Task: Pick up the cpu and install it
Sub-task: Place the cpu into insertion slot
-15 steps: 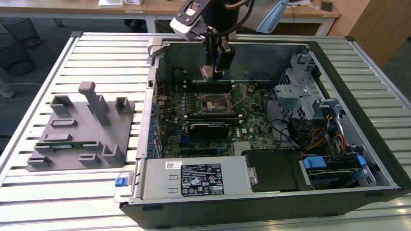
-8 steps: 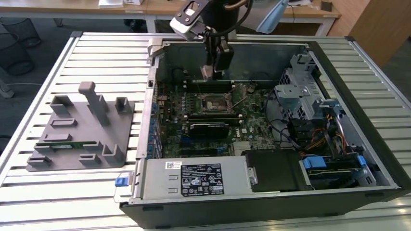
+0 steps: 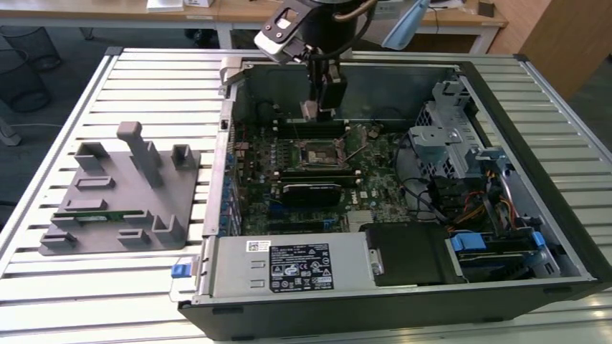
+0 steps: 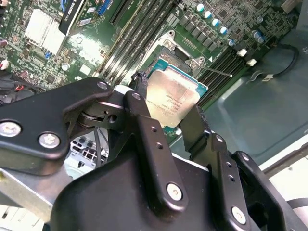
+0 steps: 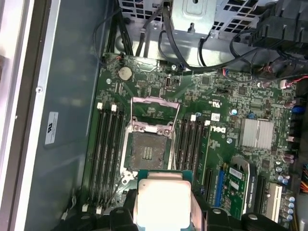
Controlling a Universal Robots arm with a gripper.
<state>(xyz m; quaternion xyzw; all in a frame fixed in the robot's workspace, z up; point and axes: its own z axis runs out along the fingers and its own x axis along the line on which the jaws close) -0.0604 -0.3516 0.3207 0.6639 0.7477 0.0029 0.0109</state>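
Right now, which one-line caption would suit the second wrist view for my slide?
The gripper holds the cpu by two opposite edges, close to the motherboard socket but not yet seated.

In the exterior view we see an open computer case [image 3: 383,315] on a slatted table [image 3: 163,79]; at its nine o'clock stands a grey holder [image 3: 96,183] with a green memory stick [image 3: 100,214] in it. Inside, the power supply [image 3: 287,266] sits at the motherboard's [image 3: 378,183] six o'clock; a drive cage [image 3: 445,136] at three.

Slatted metal table [image 3: 96,287]; light wooden desks [image 3: 96,11] behind; black mesh bins [image 3: 21,82] on dark grey floor [image 3: 24,165].
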